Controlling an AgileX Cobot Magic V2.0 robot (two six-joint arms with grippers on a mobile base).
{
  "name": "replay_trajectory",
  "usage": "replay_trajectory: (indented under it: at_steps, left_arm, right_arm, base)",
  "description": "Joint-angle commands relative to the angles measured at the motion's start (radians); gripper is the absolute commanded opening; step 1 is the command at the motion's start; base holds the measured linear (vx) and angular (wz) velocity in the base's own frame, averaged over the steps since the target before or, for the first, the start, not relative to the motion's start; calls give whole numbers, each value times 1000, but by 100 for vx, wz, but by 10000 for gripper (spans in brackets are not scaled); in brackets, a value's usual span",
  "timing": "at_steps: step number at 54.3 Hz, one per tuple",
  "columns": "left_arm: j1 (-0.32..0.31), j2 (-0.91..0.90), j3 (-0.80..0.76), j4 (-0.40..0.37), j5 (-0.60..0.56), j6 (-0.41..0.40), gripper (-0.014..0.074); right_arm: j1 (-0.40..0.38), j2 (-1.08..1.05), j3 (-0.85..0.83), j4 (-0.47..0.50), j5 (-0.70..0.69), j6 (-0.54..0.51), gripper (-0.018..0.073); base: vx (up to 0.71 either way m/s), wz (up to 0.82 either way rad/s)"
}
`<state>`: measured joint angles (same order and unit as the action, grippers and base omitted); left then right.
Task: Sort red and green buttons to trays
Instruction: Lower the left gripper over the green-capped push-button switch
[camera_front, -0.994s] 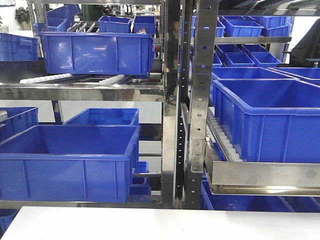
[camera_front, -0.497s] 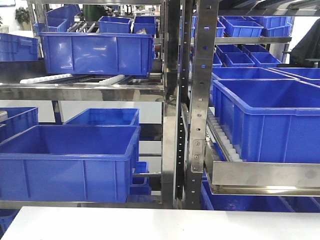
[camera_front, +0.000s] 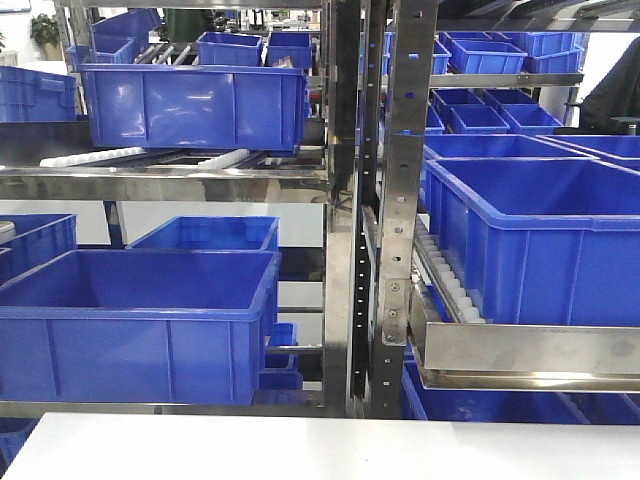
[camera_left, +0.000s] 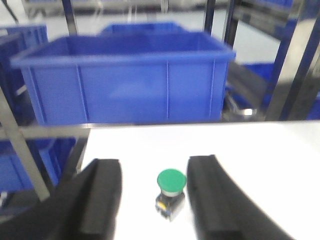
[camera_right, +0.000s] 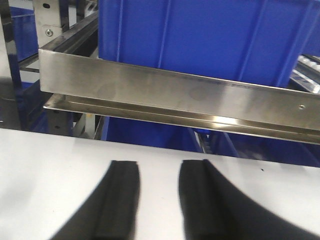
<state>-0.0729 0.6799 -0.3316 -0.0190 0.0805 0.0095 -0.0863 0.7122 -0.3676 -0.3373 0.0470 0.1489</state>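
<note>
Green button (camera_left: 170, 192): one piece, green mushroom cap uppermost on a dark boxy body. It stands on the white table (camera_left: 260, 160), apparently toward the far left corner. I find it in the left wrist view only.

Left gripper (camera_left: 154, 170): jaws spread wide, holding nothing, the button ahead of the open fingers. The button is off-centre, nearer the right-hand finger in the picture. A blue crate (camera_left: 125, 75) sits beyond the table's far edge.

Shelving rack (camera_front: 345, 200): front view, steel uprights with blue crates to left and right. Only a strip of table shows at the bottom, with no arm or task item on it.

Right gripper (camera_right: 159, 167): jaws parted to a moderate gap, with only white table surface between them. A steel rail (camera_right: 175, 95) runs across beyond.

Not located: red button, green tray, red tray; none appears in any view.

Step in hand, as I judge it: pick-up of the green button by the left arm. The approach is not yet made and the grasp is not yet taken.

Next move calls for:
- shifting the left gripper a little to the right, so the button sits midway;
- lowering until the pads face the boxy body rather than the domed cap;
- closing gently, since an off-centre squeeze could shove or tip the button;
- finding the green tray before I carry anything.
</note>
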Motion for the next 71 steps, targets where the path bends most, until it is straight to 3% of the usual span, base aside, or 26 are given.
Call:
replay_trajectory:
  at_steps: [1, 9, 18, 28, 40, 44, 71]
  left_arm:
    - [0, 58, -29, -12, -122, -1, 512]
    - [0, 183, -29, -14, -183, 0, 516]
    - [0, 358, -29, -12, -192, 10, 516]
    - [0, 558, -67, -10, -245, 11, 516]
    - [-1, 762, -214, 96, -256, 11, 516]
    - [-1, 810, -257, 99, -256, 11, 516]
    - [-2, 932, -359, 98, -245, -46, 516]
  right_arm:
    - [-7, 67, -34, -7, -172, 2, 423]
    - [-5, 186, -34, 22, -288, 63, 456]
    - [-5, 271, -34, -70, -380, 82, 456]
    - [-5, 306, -34, -170, -377, 83, 456]
    - [-5, 307, -34, -171, -375, 83, 456]
    - [-5, 307, -34, -171, -372, 83, 456]
    - [-5, 307, -34, -171, -295, 83, 456]
  base:
    - [0, 0]
    - [0, 0]
    - [0, 0]
    - [0, 0]
    - [0, 0]
    - [0, 0]
    - [0, 0]
